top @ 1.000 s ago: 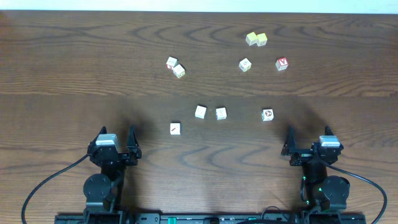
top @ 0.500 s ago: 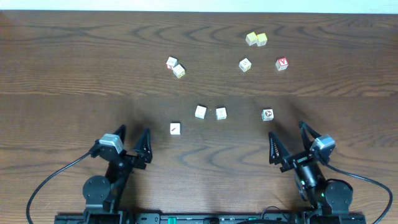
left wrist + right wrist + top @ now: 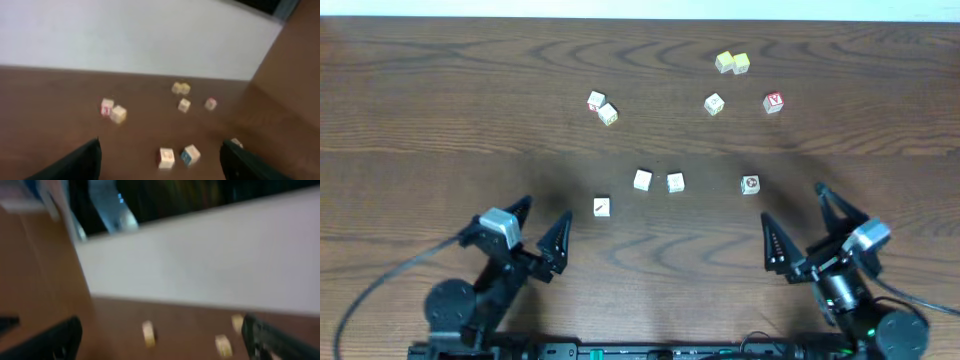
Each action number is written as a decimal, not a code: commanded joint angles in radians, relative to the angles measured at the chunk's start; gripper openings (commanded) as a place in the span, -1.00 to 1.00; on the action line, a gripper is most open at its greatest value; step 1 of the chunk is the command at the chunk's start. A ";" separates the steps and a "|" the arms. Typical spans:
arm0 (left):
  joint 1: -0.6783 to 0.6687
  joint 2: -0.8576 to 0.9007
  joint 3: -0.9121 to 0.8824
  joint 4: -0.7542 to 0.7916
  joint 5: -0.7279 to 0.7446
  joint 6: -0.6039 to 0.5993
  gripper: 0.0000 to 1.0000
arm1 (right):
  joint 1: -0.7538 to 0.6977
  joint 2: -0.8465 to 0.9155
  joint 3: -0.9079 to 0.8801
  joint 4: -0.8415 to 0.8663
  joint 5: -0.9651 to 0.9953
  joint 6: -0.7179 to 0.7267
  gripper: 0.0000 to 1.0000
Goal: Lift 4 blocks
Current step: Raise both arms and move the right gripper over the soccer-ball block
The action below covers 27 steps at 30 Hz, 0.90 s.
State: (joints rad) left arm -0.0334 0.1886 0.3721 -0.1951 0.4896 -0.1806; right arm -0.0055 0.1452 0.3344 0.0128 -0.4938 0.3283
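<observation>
We see both claws high over the wooden table (image 3: 440,120), near its front edge. Each has its fingers wide apart, and nothing is between them.

The block with the red stroke (image 3: 602,206) lies just to the right of the left claw (image 3: 548,207), beside its right finger but not touching it. A little ahead and more to the right of this claw are the first plain white block (image 3: 642,180) and the second plain white block (image 3: 675,182), near each other but apart. The block with the dark ring (image 3: 750,184) lies just ahead of the left finger of the right claw (image 3: 792,203), apart from it. All four rest on the table.

Well ahead of the left claw two small cubes (image 3: 603,107) sit together. Well ahead of the right claw are the pale yellow cubes (image 3: 732,63), the cube with a red letter (image 3: 774,102) and one more pale cube (image 3: 714,103). Both wrist views are blurred, and there we can make out dark fingers and small cubes.
</observation>
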 commanded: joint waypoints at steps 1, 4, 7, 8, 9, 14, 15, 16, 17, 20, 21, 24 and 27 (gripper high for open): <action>0.004 0.239 0.284 -0.232 -0.063 0.092 0.52 | -0.008 0.152 0.198 -0.149 0.005 -0.118 0.98; 0.004 0.480 0.532 -0.489 -0.057 0.092 0.53 | -0.008 0.340 0.399 -0.367 -0.049 -0.162 0.99; 0.004 0.722 0.764 -0.685 0.031 0.090 0.52 | -0.008 0.578 0.625 -0.601 -0.224 -0.230 0.98; 0.004 0.763 0.797 -0.714 0.067 0.090 0.53 | -0.008 0.621 0.655 -0.616 -0.280 -0.227 0.98; 0.004 0.805 0.823 -0.728 0.120 0.095 0.52 | -0.008 0.664 0.676 -0.616 -0.355 -0.202 0.98; 0.003 0.933 0.881 -0.772 0.179 0.093 0.52 | -0.001 0.826 0.687 -0.623 -0.571 -0.139 0.98; 0.002 0.952 0.891 -0.800 0.169 0.093 0.52 | 0.002 0.856 0.687 -0.628 -0.569 -0.122 0.99; -0.004 0.972 0.904 -0.837 0.135 0.092 0.52 | 0.008 0.884 0.687 -0.632 -0.555 -0.114 0.99; -0.013 0.990 0.917 -0.874 0.077 0.086 0.53 | 0.015 0.903 0.687 -0.636 -0.535 -0.098 0.99; -0.071 1.046 0.943 -0.988 -0.195 -0.013 0.52 | 0.069 0.969 0.704 -0.700 -0.379 -0.055 0.89; -0.110 1.073 0.943 -1.030 -0.283 -0.058 0.53 | 0.117 1.009 0.732 -0.771 -0.248 -0.055 0.88; -0.178 1.131 0.941 -1.042 -0.323 -0.094 0.52 | 0.232 1.111 0.824 -0.946 0.063 -0.040 0.95; -0.215 1.196 0.941 -1.015 -0.323 -0.094 0.53 | 0.338 1.237 0.923 -1.096 0.320 0.022 0.99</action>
State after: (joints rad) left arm -0.2195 1.3319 1.2900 -1.2221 0.2497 -0.2359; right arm 0.2451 1.2869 1.1614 -1.0031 -0.5377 0.2794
